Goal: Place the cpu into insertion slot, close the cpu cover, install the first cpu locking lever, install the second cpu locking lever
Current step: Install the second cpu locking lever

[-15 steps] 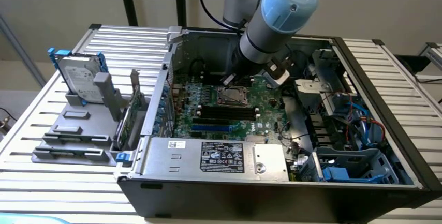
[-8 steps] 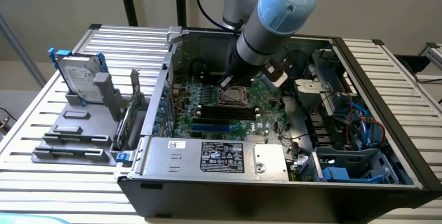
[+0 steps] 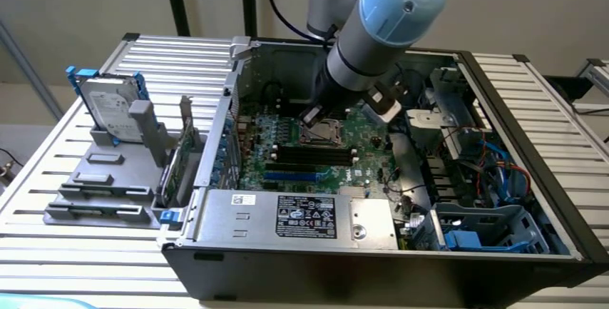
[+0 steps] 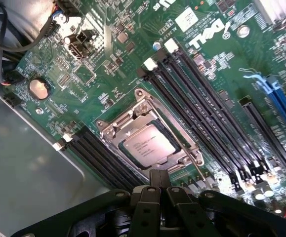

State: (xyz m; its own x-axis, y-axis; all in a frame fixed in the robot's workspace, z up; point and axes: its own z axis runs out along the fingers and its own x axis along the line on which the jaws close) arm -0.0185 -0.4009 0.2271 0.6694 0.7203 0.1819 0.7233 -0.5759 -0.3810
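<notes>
Exterior view: arm reaches steeply down from the top into the open PC case, wrist over the green motherboard. gripper sits right at the insertion slot, at its far edge. Hard drive stands on the slatted table, outside the case on the exterior view's left.

Wrist view: cpu lies flat in the insertion slot, cpu cover down over it, chip top showing through the window. gripper is just beside the socket edge, its dark fingers pressed together, holding nothing. Long black memory slots run along both sides of the socket.
</notes>
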